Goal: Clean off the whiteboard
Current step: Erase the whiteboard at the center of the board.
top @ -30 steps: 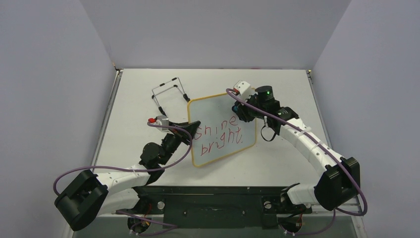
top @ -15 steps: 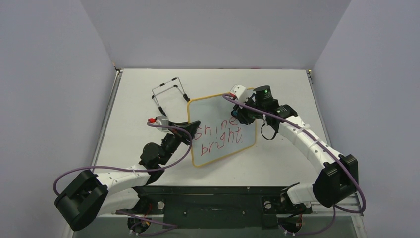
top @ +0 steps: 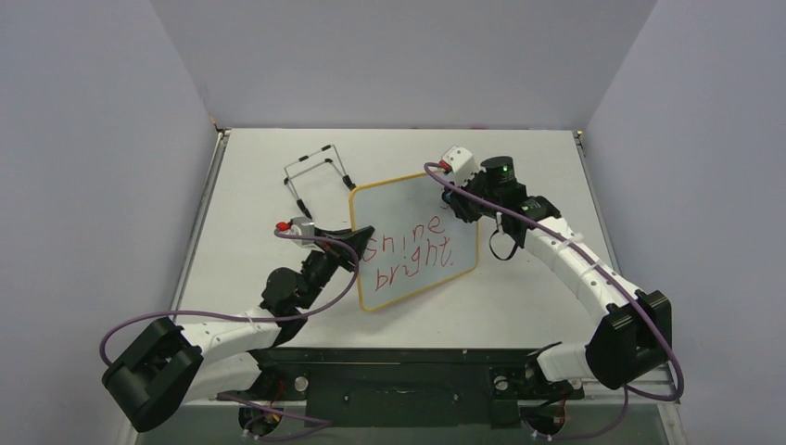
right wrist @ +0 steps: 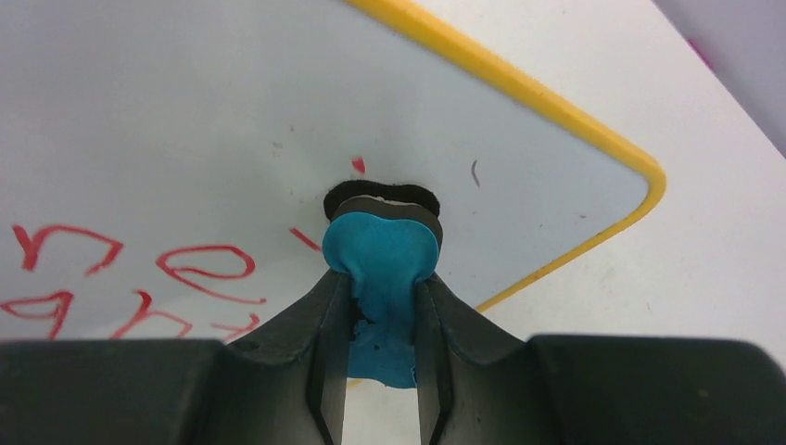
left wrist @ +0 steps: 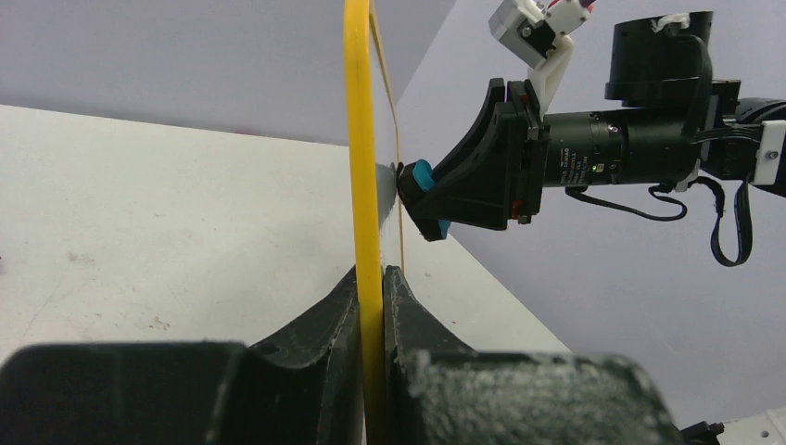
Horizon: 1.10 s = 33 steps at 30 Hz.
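Right tool (right wrist: 382,287) holds eraser (right wrist: 385,241) on board (right wrist: 185,111), left tool (left wrist: 375,278) grips its edge
Right tool's jaws are clamped on the blue eraser, whose tip touches the white face near the yellow-framed corner, red writing (top: 411,252) just beside it. Left tool's jaws are clamped on the board's frame. Beyond the left tool, a wire stand (top: 315,171) sits on the counter (top: 250,232)

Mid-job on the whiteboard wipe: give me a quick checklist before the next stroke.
1. Left claw clamped on the whiteboard frame: ok.
2. Right claw gripping the blue eraser: ok.
3. Eraser pad against the board face: ok, looks touching near its far right corner.
4. Red writing cleared: not ok, both words are there.
5. Wire stand out of the stroke path: ok, off the board's far left.
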### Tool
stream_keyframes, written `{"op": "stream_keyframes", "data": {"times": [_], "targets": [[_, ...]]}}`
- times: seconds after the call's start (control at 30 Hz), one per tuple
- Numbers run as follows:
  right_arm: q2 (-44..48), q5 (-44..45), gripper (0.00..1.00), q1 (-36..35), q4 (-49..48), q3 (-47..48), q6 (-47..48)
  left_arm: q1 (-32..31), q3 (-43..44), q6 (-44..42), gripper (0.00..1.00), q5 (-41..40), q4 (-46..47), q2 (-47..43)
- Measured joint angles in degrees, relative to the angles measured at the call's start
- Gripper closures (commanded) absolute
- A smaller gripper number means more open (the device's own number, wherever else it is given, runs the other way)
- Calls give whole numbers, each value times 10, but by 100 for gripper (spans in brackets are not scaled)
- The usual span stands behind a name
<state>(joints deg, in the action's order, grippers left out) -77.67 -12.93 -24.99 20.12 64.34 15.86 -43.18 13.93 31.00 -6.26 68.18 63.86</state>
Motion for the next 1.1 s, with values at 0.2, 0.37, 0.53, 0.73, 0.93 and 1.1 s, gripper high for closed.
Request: {"op": "stream_keyframes", "data": {"times": [0.2, 0.37, 0.53, 0.73, 0.93, 1.1], "targets": [[-22, -90, 100, 12, 96, 22, 92, 0, -2, 0, 100, 4, 5, 1], [-21, -123, 100, -3, 98, 21, 81, 0, -7, 1, 100, 0, 10, 1], [-3, -110, 100, 8, 21, 0, 0, 0, -8, 3, 100, 0, 11, 1], [4, -54, 100, 32, -38, -12, -43, 0, -8, 2, 100, 5, 16, 2], [-16, -105, 100, 35, 45, 17, 36, 0, -8, 2, 100, 6, 15, 2], [-17, -126, 100, 14, 66, 19, 49, 0, -8, 3, 100, 3, 15, 4]]}}
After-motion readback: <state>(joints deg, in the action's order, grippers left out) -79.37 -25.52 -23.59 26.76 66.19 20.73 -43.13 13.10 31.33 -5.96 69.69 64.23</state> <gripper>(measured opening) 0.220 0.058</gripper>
